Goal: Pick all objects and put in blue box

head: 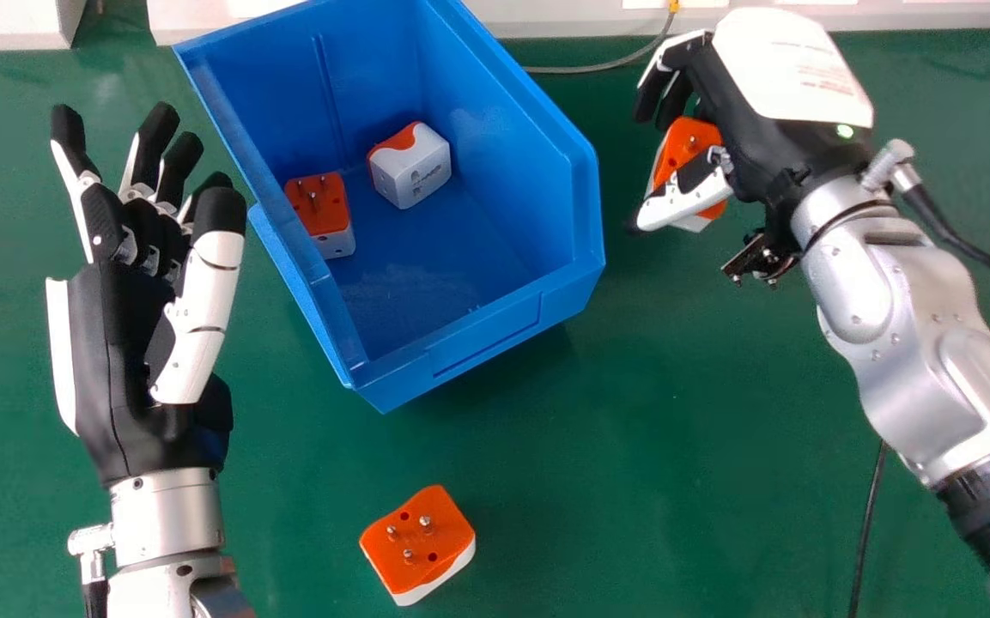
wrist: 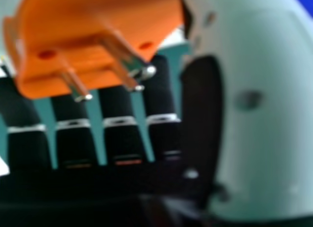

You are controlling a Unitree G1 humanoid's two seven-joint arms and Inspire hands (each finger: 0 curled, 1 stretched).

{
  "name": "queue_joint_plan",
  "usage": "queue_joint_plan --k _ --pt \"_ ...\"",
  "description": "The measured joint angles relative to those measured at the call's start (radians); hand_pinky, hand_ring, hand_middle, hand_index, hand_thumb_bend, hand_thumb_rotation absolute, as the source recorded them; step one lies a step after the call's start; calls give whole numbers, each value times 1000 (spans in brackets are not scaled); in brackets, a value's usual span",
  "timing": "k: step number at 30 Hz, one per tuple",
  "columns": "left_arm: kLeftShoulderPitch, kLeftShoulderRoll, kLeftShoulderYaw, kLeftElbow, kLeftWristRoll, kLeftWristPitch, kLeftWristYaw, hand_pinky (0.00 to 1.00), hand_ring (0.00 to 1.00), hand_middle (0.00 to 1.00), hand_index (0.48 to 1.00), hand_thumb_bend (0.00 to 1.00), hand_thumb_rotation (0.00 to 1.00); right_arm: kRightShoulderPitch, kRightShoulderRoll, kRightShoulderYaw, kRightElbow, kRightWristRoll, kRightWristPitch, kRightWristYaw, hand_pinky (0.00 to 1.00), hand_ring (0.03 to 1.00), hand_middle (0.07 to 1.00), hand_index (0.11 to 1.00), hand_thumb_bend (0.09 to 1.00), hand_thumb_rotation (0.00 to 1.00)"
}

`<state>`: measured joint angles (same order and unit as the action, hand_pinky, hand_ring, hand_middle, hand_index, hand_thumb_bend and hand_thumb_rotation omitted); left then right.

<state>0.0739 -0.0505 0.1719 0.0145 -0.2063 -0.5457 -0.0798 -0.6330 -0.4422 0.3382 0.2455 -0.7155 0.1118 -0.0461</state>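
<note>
While the right hand (head: 791, 73) hangs in the upper right of the head view, its fingers and thumb are curled around the held plug (head: 689, 142), orange and white, just beside the box (head: 495, 336). Seen from the right hand, that plug turns its orange face and metal prongs into view, close to the thumb. The blue box sits at upper centre, set at a slant, with two plugs inside: the prong-up plug (head: 332, 215) against its left wall, and the white-sided plug (head: 413, 172) farther back, nearer the middle. Another, the loose plug (head: 446, 542), lies prongs up on the green table (head: 632, 429) at lower centre. At the left, the left hand (head: 117, 369) is raised, fingers spread wide and slightly bent.
</note>
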Motion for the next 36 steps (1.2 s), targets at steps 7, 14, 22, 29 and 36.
queue_joint_plan --k 7,14,22,29,36 --pt "2 -1 0 0 3 -1 5 861 910 922 897 656 464 46 31 -76 -177 -3 5 -66 309 415 479 536 494 0" --pt "6 -2 0 -1 3 0 13 861 909 921 896 660 463 57 77 -80 -264 -45 -106 -222 309 409 478 543 493 0" --pt "10 -2 -2 -2 1 0 15 868 910 924 896 657 470 -31 161 -34 -164 -77 -237 -311 332 432 505 510 496 0" --pt "12 -6 -5 -4 0 -1 17 876 916 927 898 650 459 -145 254 49 -20 -145 -273 -322 338 436 507 486 499 0" --pt "14 -7 -9 -5 9 -4 32 862 908 922 893 660 460 -289 327 107 297 -150 -338 -344 341 443 515 500 499 0"
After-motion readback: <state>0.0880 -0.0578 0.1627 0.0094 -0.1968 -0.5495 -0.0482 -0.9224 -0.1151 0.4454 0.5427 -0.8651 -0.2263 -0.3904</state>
